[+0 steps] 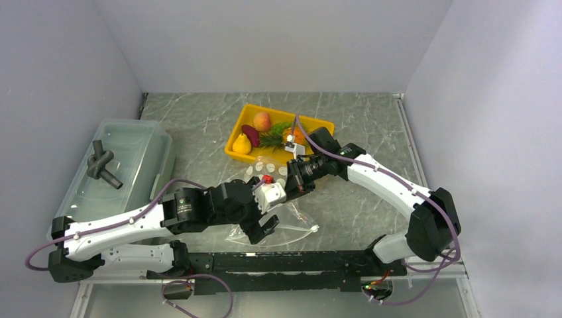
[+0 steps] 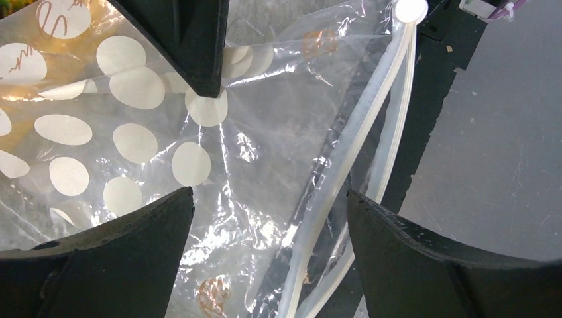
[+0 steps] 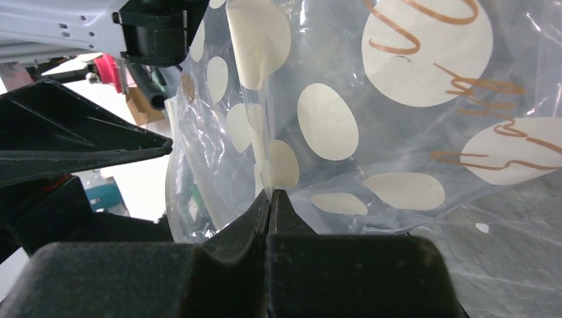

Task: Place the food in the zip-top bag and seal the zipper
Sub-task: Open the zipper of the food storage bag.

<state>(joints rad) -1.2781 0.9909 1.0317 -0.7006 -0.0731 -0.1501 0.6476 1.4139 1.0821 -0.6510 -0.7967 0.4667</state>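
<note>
Only unreadable gold scrawl (image 3: pixel 487 87) — on the zip-top bag (image 3: pixel 397 132)

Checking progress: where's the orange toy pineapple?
Top view: the orange toy pineapple lies in the yellow plastic tray at far centre, right of the peach-coloured round fruit.

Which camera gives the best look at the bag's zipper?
Left wrist: the zipper runs large and sharp across it. The top view shows it as a thin white line; the right wrist shows just dotted bag.
</note>
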